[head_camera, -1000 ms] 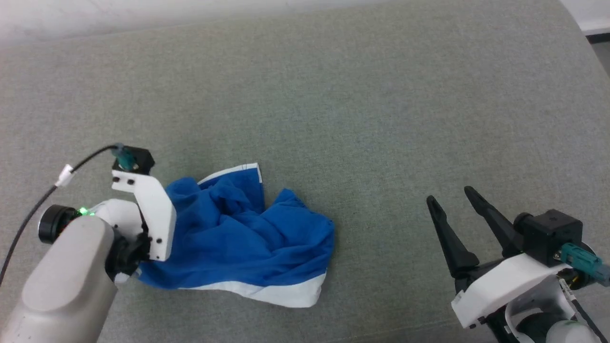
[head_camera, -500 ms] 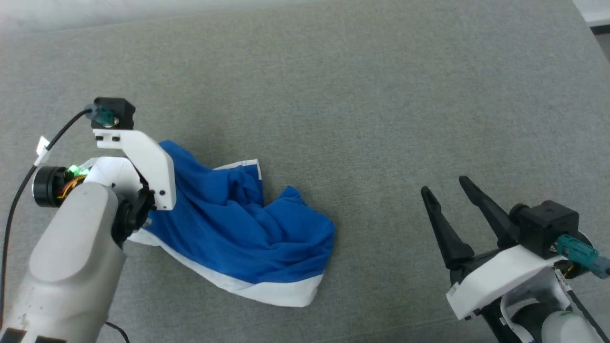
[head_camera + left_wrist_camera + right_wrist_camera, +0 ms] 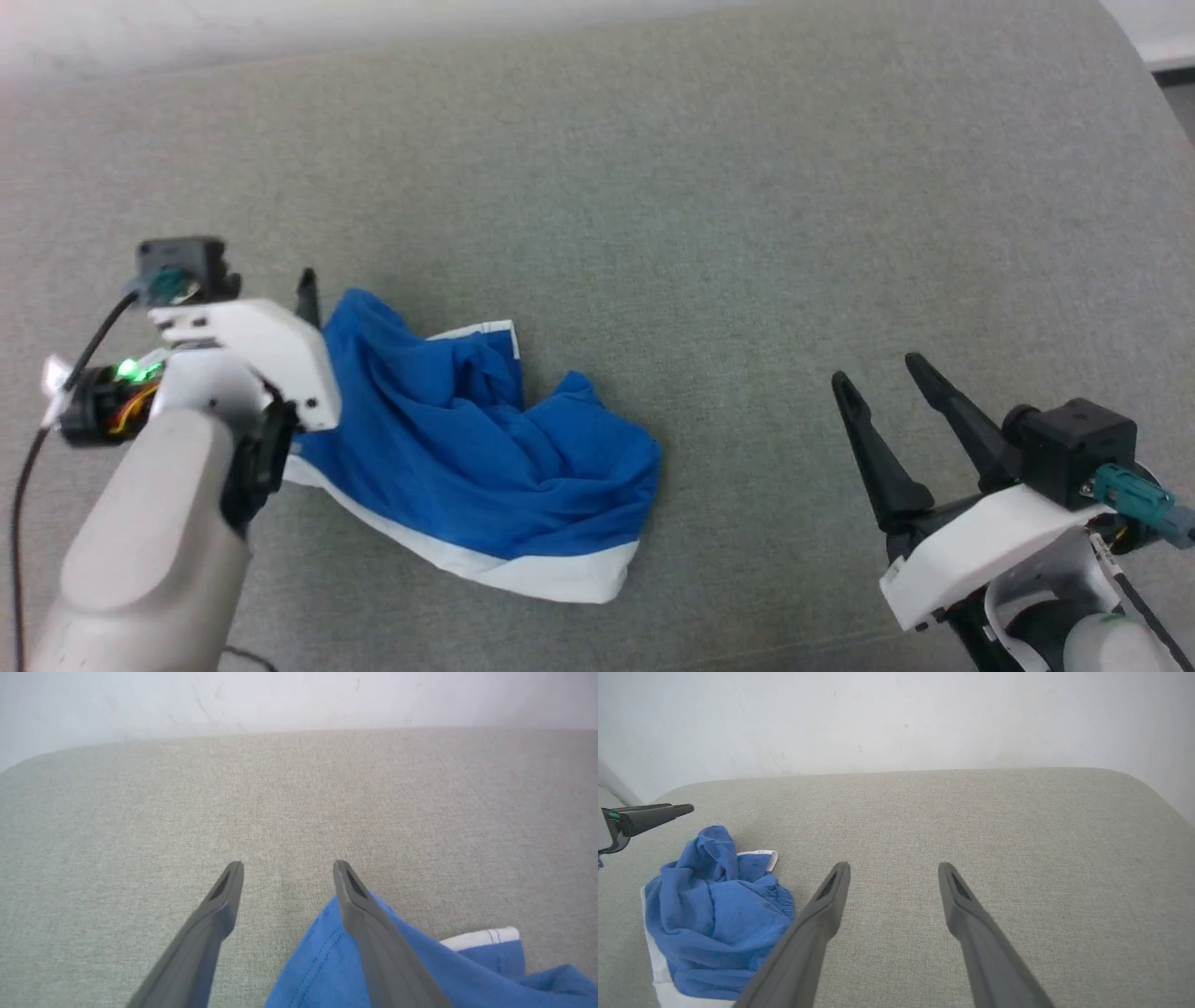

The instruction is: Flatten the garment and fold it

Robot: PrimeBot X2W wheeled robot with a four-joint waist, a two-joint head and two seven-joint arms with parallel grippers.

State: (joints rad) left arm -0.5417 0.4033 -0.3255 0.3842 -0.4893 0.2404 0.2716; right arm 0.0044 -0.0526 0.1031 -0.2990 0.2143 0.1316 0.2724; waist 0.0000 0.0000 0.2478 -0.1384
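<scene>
Flattening looks barely begun: royal-blue thin-fabric shorts with white stripes [image 3: 467, 467] lie bunched on the grey cloth surface [image 3: 728, 215] beside the left gripper [image 3: 286, 870], jaws wide and empty. Next, the right gripper [image 3: 878, 371], equally wide, likely must grasp the opposite edge.

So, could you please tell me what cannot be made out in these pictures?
Head view: the left arm covers the garment's left edge.
Left wrist view: the bottom edge cuts the garment off; a left pincer finger crosses it.
Right wrist view: a right pincer finger hides the garment's near corner.
All views: crumpled folds hide how its legs lie.
</scene>
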